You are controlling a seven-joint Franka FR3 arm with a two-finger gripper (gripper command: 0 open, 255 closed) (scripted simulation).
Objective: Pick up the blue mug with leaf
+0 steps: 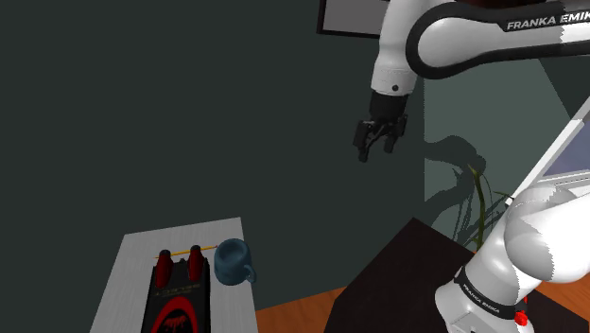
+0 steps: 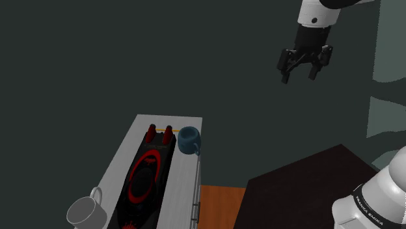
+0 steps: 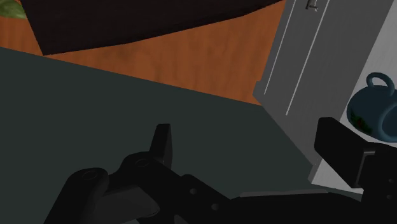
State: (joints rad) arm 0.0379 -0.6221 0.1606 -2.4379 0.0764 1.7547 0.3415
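A blue mug (image 1: 233,262) stands upright on a grey cabinet top (image 1: 128,270), near its far corner, handle toward the cabinet's edge. The second exterior view has the mug (image 2: 189,140) beside the top end of a black and red object, and the wrist view catches the mug (image 3: 374,114) past one finger. My black gripper (image 1: 376,147) hangs high in the air in front of the dark wall, well above and to the shoulder view's right of the mug. Its fingers (image 2: 286,73) stand apart with nothing between them. The open gripper (image 3: 248,143) holds nothing.
A long black and red object (image 1: 176,293) lies on the cabinet next to the mug. A grey mug (image 2: 86,212) stands at the cabinet's near end in the second exterior view. My dark stand (image 1: 397,284) sits on a wooden floor (image 2: 218,207). A plant (image 1: 477,203) grows behind it.
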